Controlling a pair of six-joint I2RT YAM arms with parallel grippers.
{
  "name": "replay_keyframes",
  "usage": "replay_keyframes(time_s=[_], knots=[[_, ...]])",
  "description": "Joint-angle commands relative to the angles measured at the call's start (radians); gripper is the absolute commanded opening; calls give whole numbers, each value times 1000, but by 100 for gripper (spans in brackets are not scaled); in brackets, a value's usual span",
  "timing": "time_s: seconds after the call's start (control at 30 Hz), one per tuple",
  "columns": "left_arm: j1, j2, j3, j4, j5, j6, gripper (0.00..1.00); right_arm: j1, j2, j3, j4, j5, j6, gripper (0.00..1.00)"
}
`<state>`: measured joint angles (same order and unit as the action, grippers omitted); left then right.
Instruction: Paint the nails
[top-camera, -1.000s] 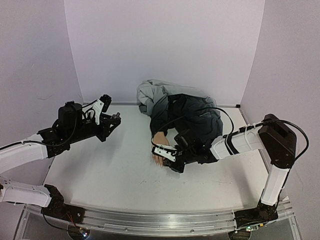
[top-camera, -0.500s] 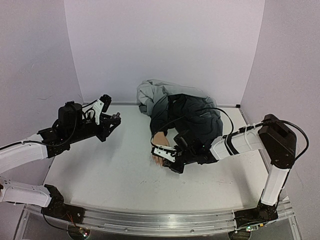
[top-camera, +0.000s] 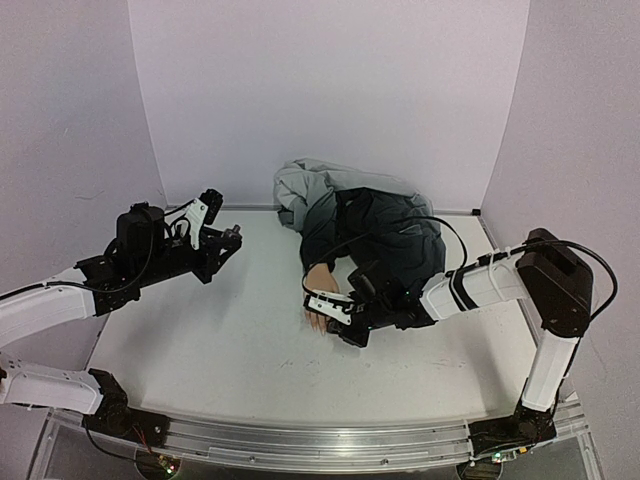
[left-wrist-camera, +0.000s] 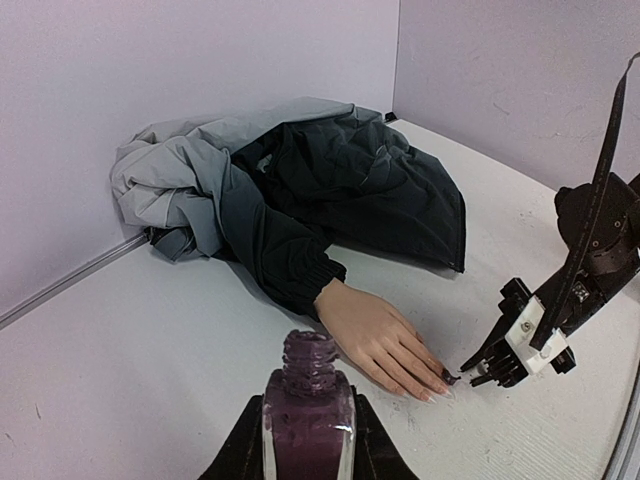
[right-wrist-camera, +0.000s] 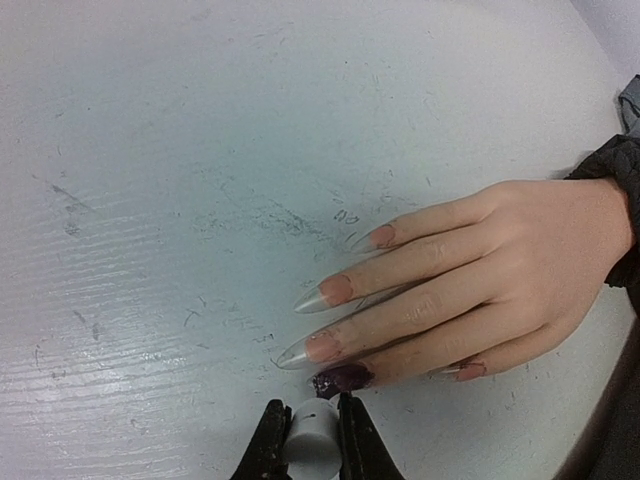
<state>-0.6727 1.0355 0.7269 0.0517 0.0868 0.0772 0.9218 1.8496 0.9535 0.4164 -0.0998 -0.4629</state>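
- White table (top-camera: 200, 345), scuffed and faintly ridged; pale lilac walls (top-camera: 330, 90) stand on three sides.
- A grey-and-black jacket (top-camera: 365, 215) is heaped at the far edge. Its sleeve (left-wrist-camera: 290, 270) ends in a hand (right-wrist-camera: 500, 270) lying flat, near the centre.
- The nails (right-wrist-camera: 335, 290) are long and pointed (one dark purple, the others bare) and aim toward the near edge.
- The right gripper (right-wrist-camera: 312, 445) is clamped on a white cap (right-wrist-camera: 312, 425), with the dark nail just beyond its fingertips.
- The left gripper (left-wrist-camera: 308, 455), well apart near the left edge, grips an open bottle (left-wrist-camera: 308, 405) of purple polish.

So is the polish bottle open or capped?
Open: the polish bottle shows a bare threaded neck; the white cap sits in the right gripper.
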Motion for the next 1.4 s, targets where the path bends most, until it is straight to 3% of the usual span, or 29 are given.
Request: replay_keyframes(time_s=[0.0, 1.37], knots=[[7, -25, 57, 50, 16, -11, 0, 5, -30, 1, -18, -15, 3, 0], [8, -24, 58, 50, 21, -11, 0, 12, -43, -7, -14, -5, -5, 0]])
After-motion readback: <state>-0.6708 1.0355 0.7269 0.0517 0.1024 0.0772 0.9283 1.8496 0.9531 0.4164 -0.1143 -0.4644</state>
